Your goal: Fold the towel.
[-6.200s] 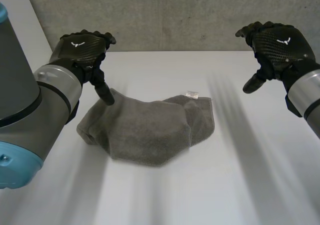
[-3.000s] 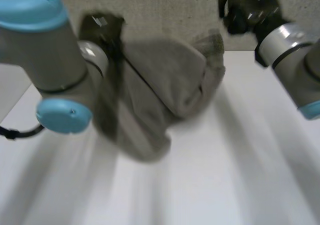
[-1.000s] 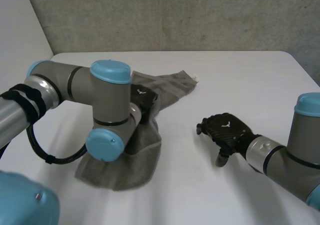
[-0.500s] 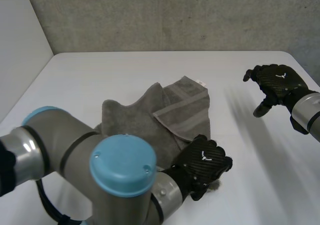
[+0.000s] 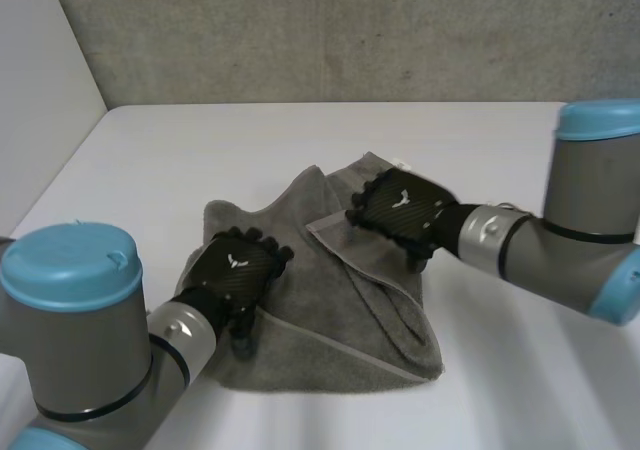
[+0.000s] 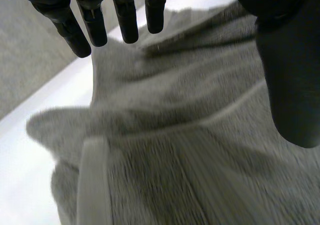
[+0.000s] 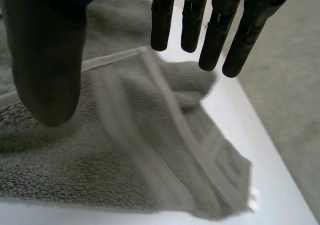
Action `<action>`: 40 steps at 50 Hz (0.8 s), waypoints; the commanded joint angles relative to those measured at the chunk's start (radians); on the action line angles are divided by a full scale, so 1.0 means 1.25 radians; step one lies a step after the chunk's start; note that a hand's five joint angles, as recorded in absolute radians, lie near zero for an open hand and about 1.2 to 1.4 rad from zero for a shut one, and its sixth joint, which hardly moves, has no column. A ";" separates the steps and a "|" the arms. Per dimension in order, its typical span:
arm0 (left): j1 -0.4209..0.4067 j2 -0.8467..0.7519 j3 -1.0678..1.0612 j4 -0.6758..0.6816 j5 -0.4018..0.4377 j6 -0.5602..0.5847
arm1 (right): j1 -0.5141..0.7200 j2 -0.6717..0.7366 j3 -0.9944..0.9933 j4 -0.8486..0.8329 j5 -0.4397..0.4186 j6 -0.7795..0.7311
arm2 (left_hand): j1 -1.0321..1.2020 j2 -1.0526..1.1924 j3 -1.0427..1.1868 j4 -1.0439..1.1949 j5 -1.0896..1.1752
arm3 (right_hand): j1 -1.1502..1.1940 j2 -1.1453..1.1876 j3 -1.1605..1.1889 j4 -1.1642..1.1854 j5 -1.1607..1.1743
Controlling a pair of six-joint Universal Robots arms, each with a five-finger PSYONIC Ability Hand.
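we are seeing the grey towel [image 5: 330,310] lying rumpled near the middle of the white table [image 5: 180,150], partly doubled over itself, with a grey wall [image 5: 350,30] standing behind the table. one folded flap [image 5: 375,235] with a hemmed edge is lying across the far right part of the cloth, and a small white label [image 5: 403,164] is sticking out at the far corner. the left hand [image 5: 235,270] is sitting palm down over the near left part of the towel, just inside its left edge. in the left wrist view its fingers [image 6: 125,15] are reaching out straight and its thumb [image 6: 290,75] is standing well apart from them, with creased cloth [image 6: 190,150] lying under the palm and nothing pinched between them, so we are reading this hand as wide. the right hand [image 5: 405,210] is sitting palm down over the folded flap, near the hem. in the right wrist view its fingers [image 7: 215,30] are also pointing straight, the thumb [image 7: 47,60] is spread away from them, and the hemmed flap [image 7: 125,150] is running beneath the palm toward the label [image 7: 253,199]; we are reading this hand as wide too, gripping nothing. we are not able to tell whether either palm is pressing on the cloth or hovering just above it.
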 commanded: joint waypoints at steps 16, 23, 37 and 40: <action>0.022 -0.098 -0.008 -0.006 -0.103 0.056 | 0.058 0.164 -0.110 0.080 -0.066 -0.429 | 0.250 0.256 0.260 0.255 0.125 | 0.022 0.013 0.021 0.025 0.056; 0.041 -0.158 0.041 -0.001 -0.101 0.082 | 0.061 0.172 -0.118 0.075 -0.079 -0.431 | 0.579 0.584 0.589 0.583 0.454 | 0.030 0.021 0.029 0.033 0.063; 0.050 -0.140 0.059 -0.005 -0.096 0.084 | 0.058 0.158 -0.122 0.078 -0.082 -0.432 | 0.574 0.580 0.585 0.579 0.450 | -0.093 -0.102 -0.094 -0.090 -0.060; 0.049 -0.141 0.058 -0.007 -0.096 0.084 | 0.057 0.173 -0.128 0.078 -0.078 -0.434 | 0.574 0.580 0.585 0.579 0.450 | -0.083 -0.092 -0.084 -0.081 -0.050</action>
